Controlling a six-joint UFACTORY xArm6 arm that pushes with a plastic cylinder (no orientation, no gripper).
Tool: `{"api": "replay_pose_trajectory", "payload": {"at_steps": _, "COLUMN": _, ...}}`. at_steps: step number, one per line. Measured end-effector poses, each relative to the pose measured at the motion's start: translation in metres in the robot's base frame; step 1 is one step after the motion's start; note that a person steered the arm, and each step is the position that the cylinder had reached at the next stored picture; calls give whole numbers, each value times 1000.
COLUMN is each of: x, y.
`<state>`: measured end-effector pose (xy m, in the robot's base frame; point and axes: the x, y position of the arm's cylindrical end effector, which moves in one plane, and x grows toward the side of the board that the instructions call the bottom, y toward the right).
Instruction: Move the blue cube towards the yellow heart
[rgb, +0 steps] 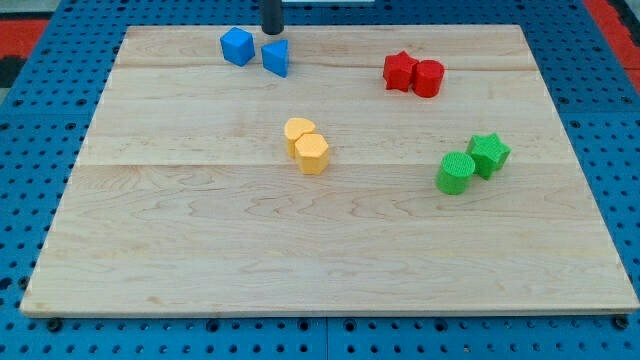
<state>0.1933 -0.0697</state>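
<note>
The blue cube (237, 46) sits near the view's top, left of centre. A blue triangular block (276, 57) lies just to its right, almost touching it. The yellow heart (298, 131) lies near the board's middle, touching a yellow hexagonal block (312, 155) at its lower right. My tip (272, 31) is at the board's top edge, just above the blue triangular block and to the upper right of the blue cube. It touches neither.
A red star-like block (400, 71) and a red rounded block (428, 78) sit together at the upper right. A green cylinder (455, 173) and a green star (489, 153) sit together at the right. The wooden board (200, 250) lies on a blue pegboard surface.
</note>
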Motion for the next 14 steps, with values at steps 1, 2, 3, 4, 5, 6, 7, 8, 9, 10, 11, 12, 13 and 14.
{"api": "replay_pose_trajectory", "payload": {"at_steps": 1, "x": 0, "y": 0}}
{"api": "replay_pose_trajectory", "payload": {"at_steps": 2, "x": 1, "y": 0}}
{"api": "replay_pose_trajectory", "payload": {"at_steps": 3, "x": 1, "y": 15}}
{"api": "replay_pose_trajectory", "payload": {"at_steps": 4, "x": 1, "y": -20}}
{"api": "replay_pose_trajectory", "payload": {"at_steps": 5, "x": 26, "y": -58}}
{"api": "replay_pose_trajectory", "payload": {"at_steps": 6, "x": 66, "y": -41}}
{"api": "replay_pose_trajectory", "payload": {"at_steps": 7, "x": 59, "y": -50}}
{"api": "replay_pose_trajectory", "payload": {"at_steps": 8, "x": 36, "y": -103}}
{"api": "replay_pose_trajectory", "payload": {"at_steps": 9, "x": 69, "y": -83}}
{"api": "replay_pose_trajectory", "payload": {"at_steps": 10, "x": 96, "y": -27}}
{"api": "replay_pose_trajectory", "payload": {"at_steps": 11, "x": 116, "y": 39}}
{"api": "replay_pose_trajectory", "payload": {"at_steps": 12, "x": 78, "y": -20}}
{"api": "replay_pose_trajectory", "payload": {"at_steps": 13, "x": 108, "y": -51}}
{"api": "replay_pose_trajectory", "payload": {"at_steps": 14, "x": 150, "y": -49}}
